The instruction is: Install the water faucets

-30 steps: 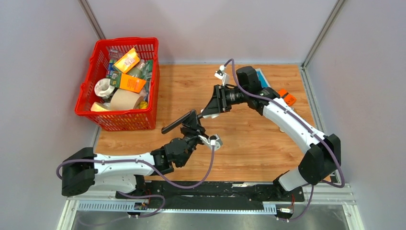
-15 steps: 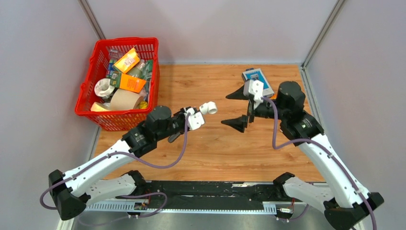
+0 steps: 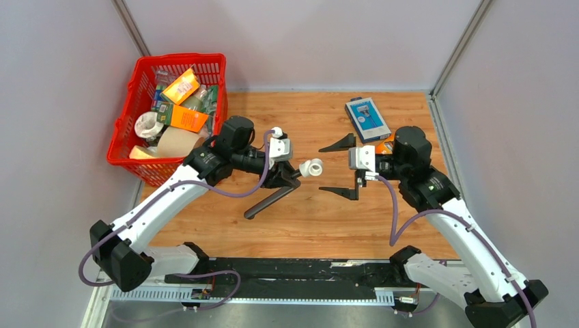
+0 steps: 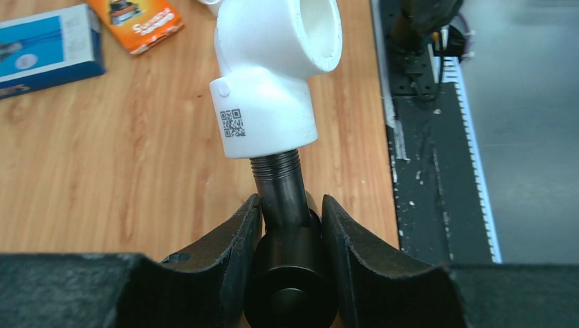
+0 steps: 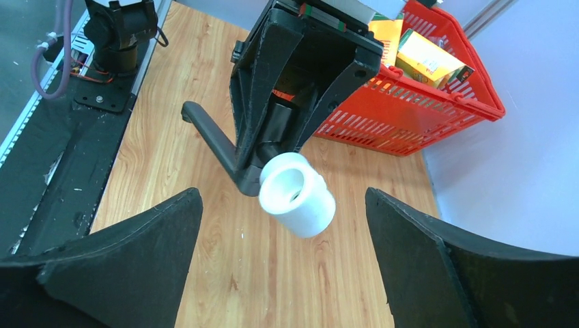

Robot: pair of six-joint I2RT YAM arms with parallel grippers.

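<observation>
A: Left wrist view first: what has my left gripper (image 4: 290, 205) got?
B: It's clamped on the dark faucet (image 4: 290, 273) stem; the white elbow fitting (image 4: 270, 89) sits on the threaded end, just past the tips.
A: And my right gripper (image 3: 339, 169)?
B: Spread wide, gripping nothing, facing the elbow's open mouth from near by, not touching. I see 1 red basket (image 3: 150, 73) at the far-left corner of the table (image 3: 341, 225)

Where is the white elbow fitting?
The fitting is mid-table in the top view, on the faucet held by the left gripper, facing the open right gripper.
</observation>
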